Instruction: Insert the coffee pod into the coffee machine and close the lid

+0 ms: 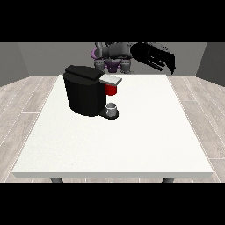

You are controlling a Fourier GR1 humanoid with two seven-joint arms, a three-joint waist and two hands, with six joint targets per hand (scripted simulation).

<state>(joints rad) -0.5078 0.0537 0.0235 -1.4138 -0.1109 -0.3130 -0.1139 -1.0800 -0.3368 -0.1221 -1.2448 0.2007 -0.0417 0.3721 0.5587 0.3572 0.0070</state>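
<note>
The hand at the view's right (154,56), fingers spread, hangs well apart from the coffee machine (85,90).

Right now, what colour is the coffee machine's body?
Black, best seen in the front view: the machine stands on the white table.

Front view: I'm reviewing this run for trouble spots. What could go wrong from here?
The hand at the view's right is raised high above the table's far edge, well away from the coffee machine, so its reach across might clip the machine. A small grey thing sits on the machine's base beneath a red thing at the machine; a sweep could knock it.
</note>
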